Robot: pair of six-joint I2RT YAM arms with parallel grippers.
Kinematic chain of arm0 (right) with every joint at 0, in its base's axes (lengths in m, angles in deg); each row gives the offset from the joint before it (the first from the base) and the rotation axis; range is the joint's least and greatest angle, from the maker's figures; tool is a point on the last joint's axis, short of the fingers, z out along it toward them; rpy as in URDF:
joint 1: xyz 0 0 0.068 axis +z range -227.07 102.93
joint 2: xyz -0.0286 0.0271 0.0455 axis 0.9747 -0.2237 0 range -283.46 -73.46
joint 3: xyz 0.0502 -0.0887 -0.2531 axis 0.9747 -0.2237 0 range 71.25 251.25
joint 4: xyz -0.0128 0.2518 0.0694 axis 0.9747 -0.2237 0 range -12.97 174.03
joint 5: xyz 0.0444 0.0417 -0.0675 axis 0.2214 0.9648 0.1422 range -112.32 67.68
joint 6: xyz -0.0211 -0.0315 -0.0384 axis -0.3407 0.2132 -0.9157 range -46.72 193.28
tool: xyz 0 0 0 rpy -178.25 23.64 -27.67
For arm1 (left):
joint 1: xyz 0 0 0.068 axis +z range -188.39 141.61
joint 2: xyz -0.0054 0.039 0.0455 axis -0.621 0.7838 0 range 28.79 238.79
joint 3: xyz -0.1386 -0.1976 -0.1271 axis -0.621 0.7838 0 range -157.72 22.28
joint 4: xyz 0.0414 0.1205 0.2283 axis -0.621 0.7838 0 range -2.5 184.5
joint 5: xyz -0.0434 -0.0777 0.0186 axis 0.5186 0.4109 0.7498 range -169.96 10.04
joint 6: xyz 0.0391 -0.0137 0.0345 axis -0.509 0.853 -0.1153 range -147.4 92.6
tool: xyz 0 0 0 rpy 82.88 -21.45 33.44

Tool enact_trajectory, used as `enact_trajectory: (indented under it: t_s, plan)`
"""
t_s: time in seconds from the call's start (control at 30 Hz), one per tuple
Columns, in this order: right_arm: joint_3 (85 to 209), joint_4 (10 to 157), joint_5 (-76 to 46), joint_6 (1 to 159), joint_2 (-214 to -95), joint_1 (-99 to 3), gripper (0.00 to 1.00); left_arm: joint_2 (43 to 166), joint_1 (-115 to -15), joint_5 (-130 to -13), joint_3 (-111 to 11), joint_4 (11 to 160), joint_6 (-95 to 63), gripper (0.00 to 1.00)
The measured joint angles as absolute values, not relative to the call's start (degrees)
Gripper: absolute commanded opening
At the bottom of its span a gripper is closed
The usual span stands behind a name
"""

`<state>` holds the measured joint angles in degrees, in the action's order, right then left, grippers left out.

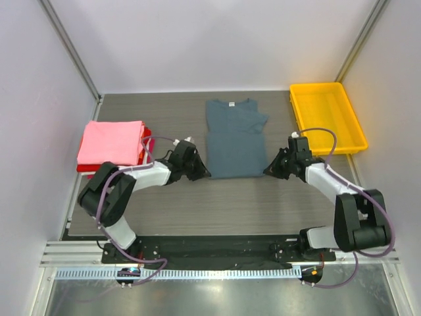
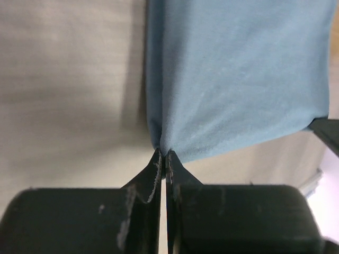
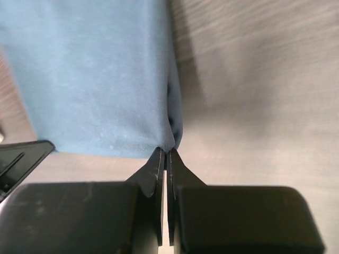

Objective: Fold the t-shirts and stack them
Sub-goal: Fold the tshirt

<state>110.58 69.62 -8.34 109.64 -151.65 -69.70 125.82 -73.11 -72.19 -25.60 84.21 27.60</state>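
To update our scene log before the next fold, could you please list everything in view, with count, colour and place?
slate blue-grey cotton t-shirt: one, blue-grey, lying flat at the table's centre
folded pink t-shirt: one, pink, on top of the pile at the left
folded red t-shirt: one, red, under the pink one, edges showing
yellow plastic tray: one, yellow, far right corner
wood-grain table: one, grey-brown, beneath everything
left gripper: one, black, shut on the blue-grey shirt's near left corner
right gripper: one, black, shut on its near right corner
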Motion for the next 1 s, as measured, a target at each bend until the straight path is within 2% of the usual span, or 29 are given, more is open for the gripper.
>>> enact_trajectory:
  t_s: [0.27,0.5,0.73,1.0]
  plan:
    - [110.7,58.6,-6.9,108.2,-134.7,-69.7,0.01,109.5,-76.4,-70.8,-21.2,89.8,28.3,0.0]
    - [113.7,49.4,-7.0,107.4,-125.7,-69.7,0.01,97.4,-79.9,-70.2,-18.5,94.7,32.0,0.0]
    - [121.3,44.5,-7.8,106.0,-125.7,-69.7,0.01,91.5,-80.7,-70.0,-18.6,97.8,35.0,0.0]
    - [130.4,43.8,-10.8,103.7,-137.2,-69.6,0.01,96.4,-78.1,-70.4,-26.9,101.3,34.7,0.0]
